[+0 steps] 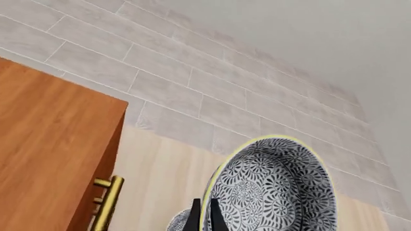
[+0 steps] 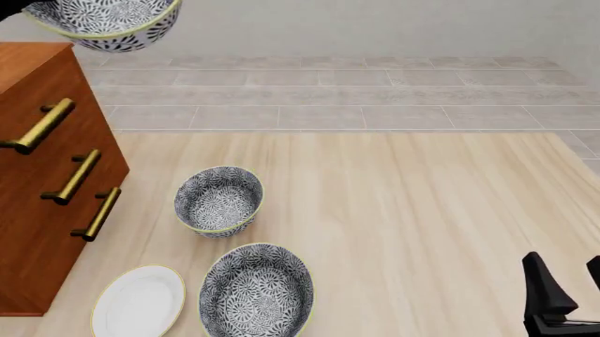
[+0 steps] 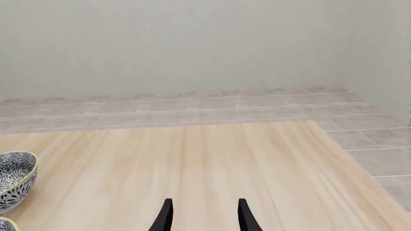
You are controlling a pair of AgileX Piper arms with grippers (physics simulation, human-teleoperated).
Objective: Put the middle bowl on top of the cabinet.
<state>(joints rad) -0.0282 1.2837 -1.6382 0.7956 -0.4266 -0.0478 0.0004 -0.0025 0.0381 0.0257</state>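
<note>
- Left hand: fingers pinched on the middle bowl rim, bowl held aloft above the cabinet, far left.
- Right hand: fingers parted, empty, near right over desk.

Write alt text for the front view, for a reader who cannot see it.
A patterned middle bowl hangs in the air above the top of a reddish-brown cabinet at the left edge. On the pale wooden table sit a smaller bowl, a wider bowl and a white plate; the open right gripper waits at lower right.
</note>
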